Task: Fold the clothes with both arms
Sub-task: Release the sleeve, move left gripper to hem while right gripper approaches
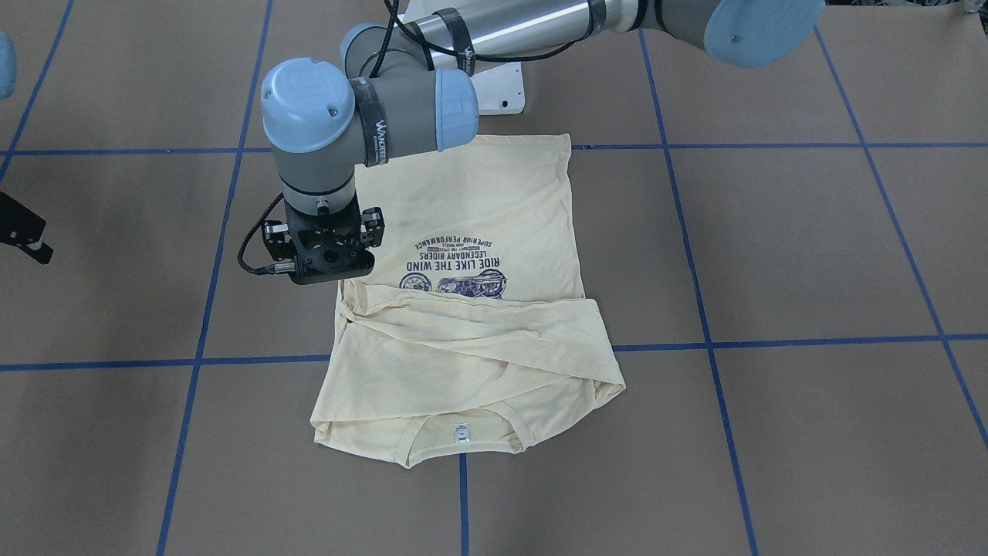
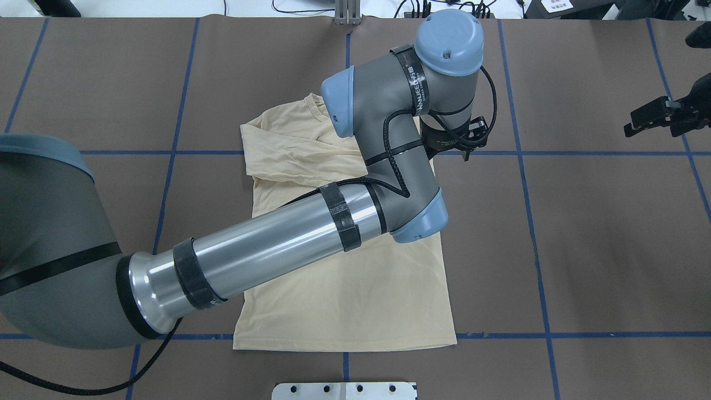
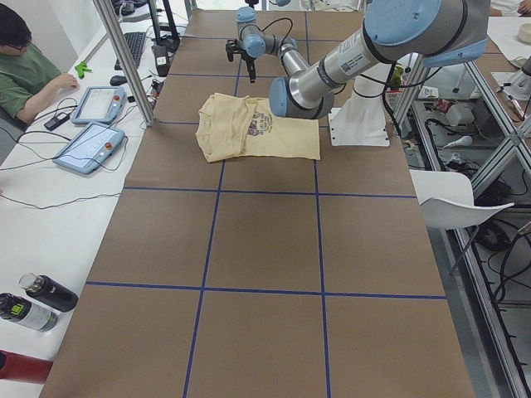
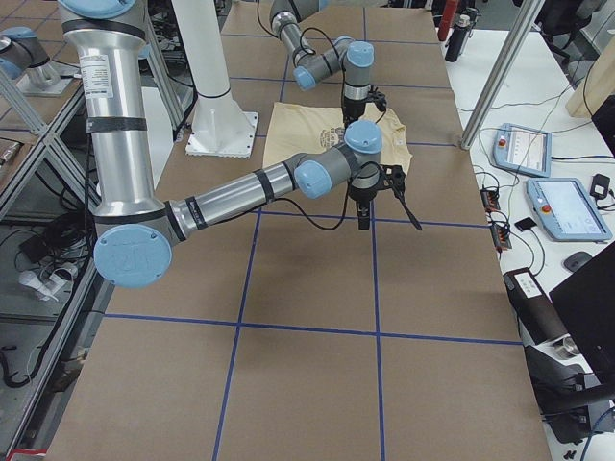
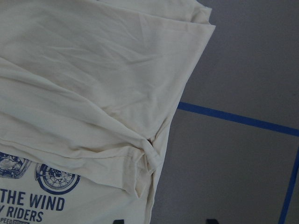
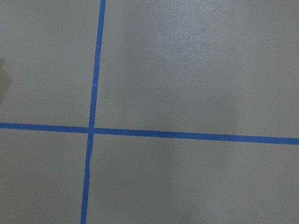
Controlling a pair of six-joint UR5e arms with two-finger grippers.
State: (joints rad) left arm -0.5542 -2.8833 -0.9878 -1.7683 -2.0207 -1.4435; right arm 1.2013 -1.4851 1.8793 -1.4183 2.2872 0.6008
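Left tool (image 1: 328, 259): hangs just above the T-shirt (image 1: 478, 201) at its right side edge, with the left arm reaching across the shirt. Its two tips show apart at the bottom of the wrist view with nothing between them: wide and empty.

Right tool (image 2: 658, 118): well apart to the right, over the bench (image 1: 810, 255). It stands fully open.

Shirt: flat at mid-bench, print up, hem near the robot, collar and neck label (image 1: 461, 432) far. The sleeves (image 1: 463, 340) are folded across the chest.

Likely step: taking that right edge for the next fold. The thin cloth is bunched into a pucker (image 5: 148, 150) there, so pinch beside it and take every layer. Bring the right tool in to a matching spot. Lift low and move both together, or the sleeves may slide out.
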